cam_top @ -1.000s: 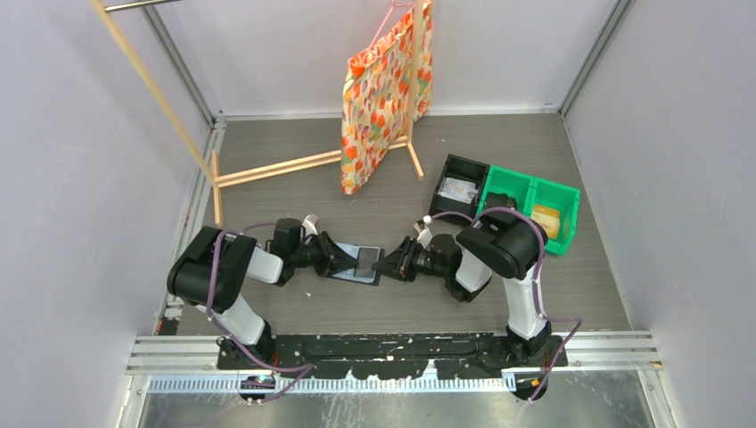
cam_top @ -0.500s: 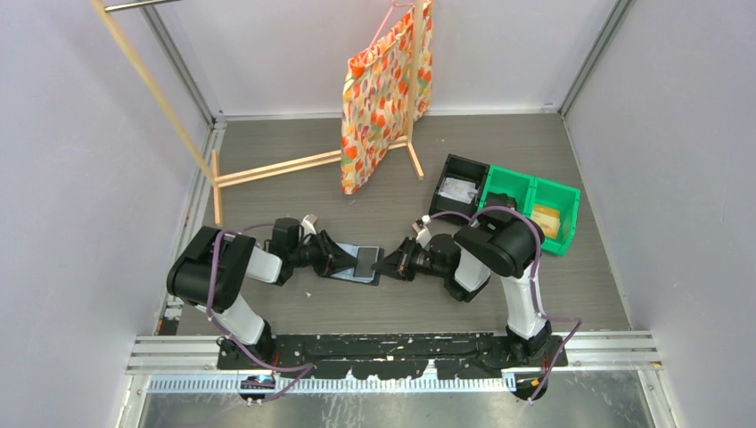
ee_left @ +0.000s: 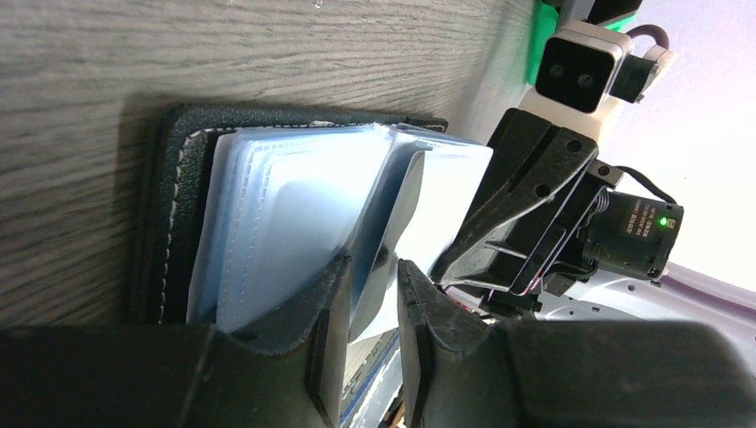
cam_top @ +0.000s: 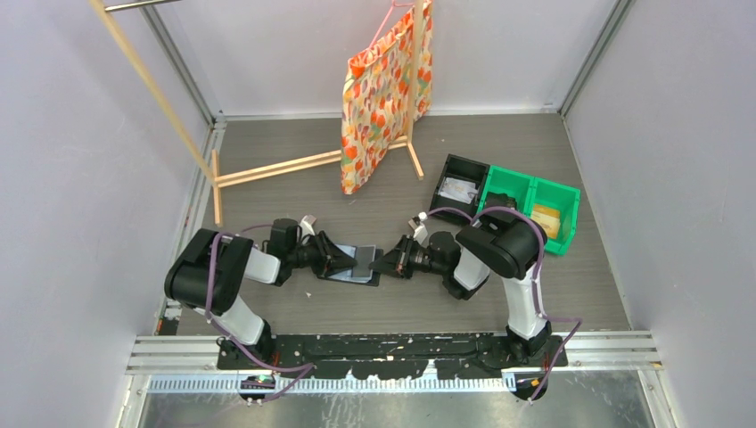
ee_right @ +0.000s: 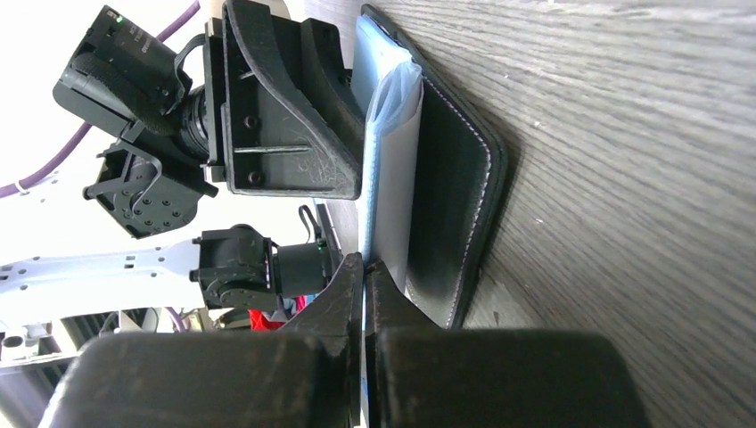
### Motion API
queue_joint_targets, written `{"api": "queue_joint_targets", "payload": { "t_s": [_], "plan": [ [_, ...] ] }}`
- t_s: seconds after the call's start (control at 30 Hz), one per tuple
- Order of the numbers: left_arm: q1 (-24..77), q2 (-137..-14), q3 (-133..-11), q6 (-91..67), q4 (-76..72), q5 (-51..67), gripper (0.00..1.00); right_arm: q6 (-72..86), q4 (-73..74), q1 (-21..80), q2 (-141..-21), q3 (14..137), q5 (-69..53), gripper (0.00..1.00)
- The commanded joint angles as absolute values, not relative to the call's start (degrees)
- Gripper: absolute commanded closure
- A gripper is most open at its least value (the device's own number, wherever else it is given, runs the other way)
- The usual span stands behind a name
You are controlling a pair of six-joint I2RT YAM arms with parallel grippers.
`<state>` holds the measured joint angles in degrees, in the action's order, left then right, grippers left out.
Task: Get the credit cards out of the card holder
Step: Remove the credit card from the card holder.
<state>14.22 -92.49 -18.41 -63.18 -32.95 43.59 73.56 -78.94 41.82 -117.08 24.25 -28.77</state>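
Holder (ee_left: 169,223): black, grained, leather-look, matt, with pale stitching along the edge. Its sleeves (ee_left: 285,205) are clear plastic, glossy, throwing glare. Table (ee_left: 223,53) is matt grey wood-grain, finely ridged. Left gripper (ee_left: 373,267) and right gripper (ee_right: 364,260): matt black plastic. Behind them, rack (cam_top: 276,167) of bare pale wood, bins (cam_top: 530,205) of smooth plastic.

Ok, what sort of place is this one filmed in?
Likely a robot test cell, not a home: plain white wall panels box in the table, two arms are bolted to a rail, and props include green bins.
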Motion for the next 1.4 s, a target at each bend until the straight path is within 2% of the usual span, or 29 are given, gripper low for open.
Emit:
{"api": "queue_joint_targets", "payload": {
  "t_s": [0.0, 0.23, 0.4, 0.63, 1.07, 1.27, 1.37],
  "plan": [
    [14.0, -91.2, -17.9, -61.5, -31.2, 43.1, 0.72, 72.1, -82.1, 41.8, -114.4, 25.1, -30.5, 0.99],
    [14.0, -92.5, -16.3, -65.7, -40.3, 45.3, 0.74, 72.1, -82.1, 41.8, -115.0, 25.6, -31.6, 0.99],
    [13.7, -97.9, -13.8, -73.1, -56.0, 46.9, 0.75, 71.6, -82.2, 41.8, -115.3, 26.2, -32.8, 0.99],
    [13.3, -112.0, -10.9, -82.5, -80.7, 47.0, 0.8, 71.7, -82.2, 41.9, -116.4, 26.3, -32.9, 0.99],
    [12.1, -112.1, -9.2, -82.2, -82.0, 45.1, 0.83, 71.7, -82.1, 41.8, -117.6, 25.8, -32.9, 0.99],
    [11.0, -112.1, -8.3, -81.9, -82.0, 44.8, 0.8, 71.9, -82.2, 41.6, -117.9, 25.7, -32.6, 0.99],
    [10.7, -112.2, -8.2, -81.9, -82.0, 45.0, 0.84, 72.0, -82.2, 41.6, -118.0, 25.7, -32.7, 0.99]
  ]
}}
